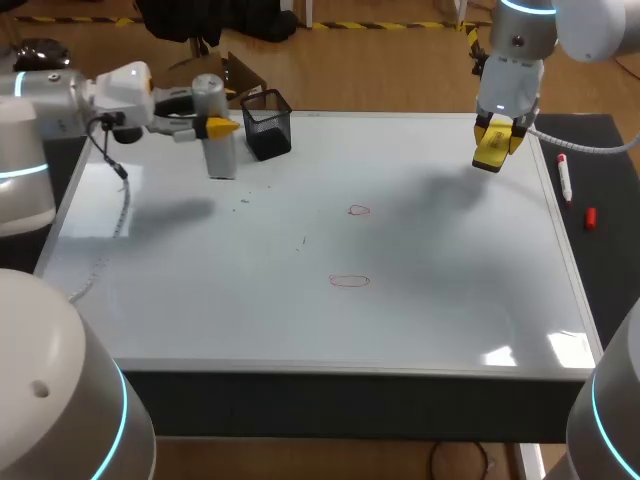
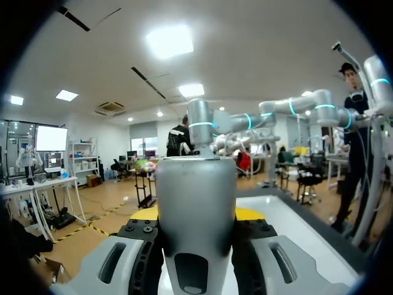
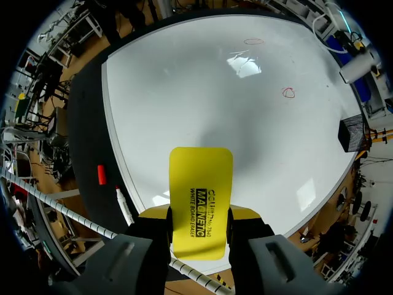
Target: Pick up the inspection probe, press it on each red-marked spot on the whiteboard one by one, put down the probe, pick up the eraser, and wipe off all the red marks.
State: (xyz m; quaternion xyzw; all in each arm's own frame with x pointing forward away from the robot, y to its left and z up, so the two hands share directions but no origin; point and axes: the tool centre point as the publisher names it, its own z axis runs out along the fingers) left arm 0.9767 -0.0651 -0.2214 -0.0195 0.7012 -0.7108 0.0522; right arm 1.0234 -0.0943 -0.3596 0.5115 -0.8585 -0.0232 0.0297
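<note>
My left gripper (image 1: pixel 213 128) is shut on the grey cylindrical probe (image 1: pixel 218 135), which stands upright over the back left of the whiteboard (image 1: pixel 440 300). In the left wrist view the probe (image 2: pixel 196 203) fills the gap between the fingers of that gripper (image 2: pixel 196 216). My right gripper (image 1: pixel 496 138) hangs above the board's back right corner, shut on the yellow eraser (image 1: pixel 492 147). The eraser (image 3: pixel 200 196) juts out ahead of the right gripper (image 3: pixel 199 216). Two red marks, one (image 1: pixel 359 210) and the other (image 1: pixel 349 281), lie mid-board; the right wrist view shows the nearer red mark (image 3: pixel 288 92) and the farther red mark (image 3: pixel 253 42).
A black mesh pen holder (image 1: pixel 267 123) stands just right of the probe. On the dark mat right of the board lie a white marker (image 1: pixel 565 178) and its red cap (image 1: pixel 590 217). A cable (image 1: pixel 120 215) hangs from the left arm over the board's left edge.
</note>
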